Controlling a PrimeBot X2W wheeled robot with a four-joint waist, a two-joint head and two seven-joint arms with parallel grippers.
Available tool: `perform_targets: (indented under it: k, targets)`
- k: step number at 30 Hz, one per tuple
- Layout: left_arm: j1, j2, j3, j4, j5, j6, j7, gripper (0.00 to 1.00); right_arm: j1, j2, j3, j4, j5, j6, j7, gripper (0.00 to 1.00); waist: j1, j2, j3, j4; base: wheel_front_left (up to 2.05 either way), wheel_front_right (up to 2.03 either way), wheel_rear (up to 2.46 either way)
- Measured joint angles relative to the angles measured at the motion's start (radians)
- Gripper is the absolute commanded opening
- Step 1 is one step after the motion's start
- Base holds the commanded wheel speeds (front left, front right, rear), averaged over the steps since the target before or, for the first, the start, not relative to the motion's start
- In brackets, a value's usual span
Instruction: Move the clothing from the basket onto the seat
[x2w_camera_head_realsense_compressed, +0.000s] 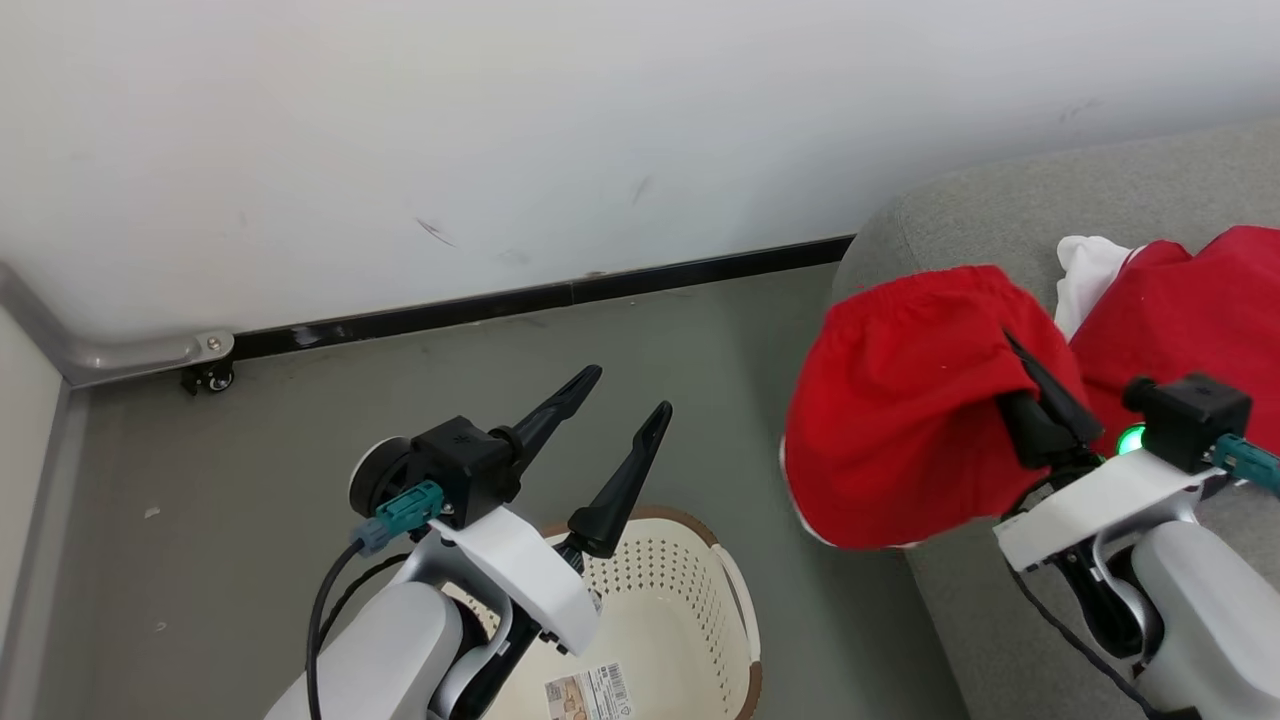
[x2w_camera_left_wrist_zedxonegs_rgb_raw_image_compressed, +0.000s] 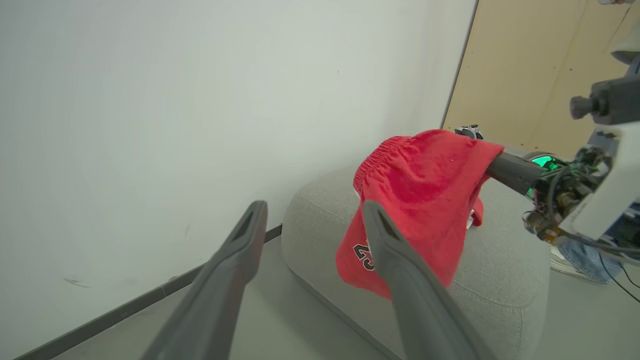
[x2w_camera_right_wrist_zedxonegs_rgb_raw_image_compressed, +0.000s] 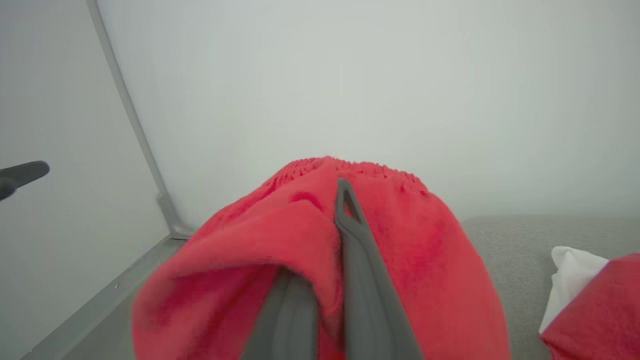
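- Grip: the right gripper (x2w_camera_head_realsense_compressed: 1012, 348) is pinched tight on the red shorts (x2w_camera_head_realsense_compressed: 900, 420). Fabric is bunched between its two fingers near the elastic waistband, and the rest hangs loose.
- Position: in the head view the shorts hang at about three o'clock, over the rounded corner of the seat (x2w_camera_head_realsense_compressed: 1050, 190). Their lower part reaches out past the seat's edge, over the floor (x2w_camera_head_realsense_compressed: 600, 330), toward seven o'clock.
- Step: this looks like the laying-down. Carry the shorts further toward two o'clock, in over the cushion, before letting go. Released where they are, they would probably slide off the corner.
- Target: a second red garment (x2w_camera_head_realsense_compressed: 1190, 310) with white cloth at its edge lies on the seat at three o'clock of the shorts. Aim for the bare grey just beside it.
- Release: lower until the hanging part rests on the seat, then open. Draw the fingers back along their own line so they do not drag fabric off.
- Spare arm: the left gripper (x2w_camera_head_realsense_compressed: 630, 392) is spread wide and holds nothing. It hovers above the basket (x2w_camera_head_realsense_compressed: 735, 590) at six o'clock with its fingers pointing toward one o'clock, well apart from the shorts. Keep it there.
- Basket: what shows of its inside is bare plastic and a barcode sticker (x2w_camera_head_realsense_compressed: 590, 695). The left arm hides the near part, so I cannot tell whether more clothing remains.
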Motion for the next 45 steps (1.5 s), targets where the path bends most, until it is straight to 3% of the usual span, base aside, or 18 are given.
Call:
perform_targets:
  k: [8,18,45]
  targets:
    - [0.006,-0.019,-0.007,0.003,0.014,0.006,-0.035,1.0,0.057,-0.001,-0.133,-0.004,-0.026,0.0,0.0,0.0,0.0,0.0,-0.007,-0.006,0.0,0.0,0.0]
    - [0.042,-0.027,-0.026,0.028,0.022,0.005,-0.053,1.0,0.16,0.039,-0.23,-0.028,-0.083,0.0,0.0,0.0,0.0,0.0,-0.019,-0.029,0.0,0.0,0.0]
    - [0.062,-0.054,-0.048,0.062,0.042,-0.003,-0.075,1.0,0.304,0.105,-0.342,-0.099,-0.174,0.0,0.0,0.0,0.0,0.0,-0.032,-0.134,0.0,0.0,0.0]
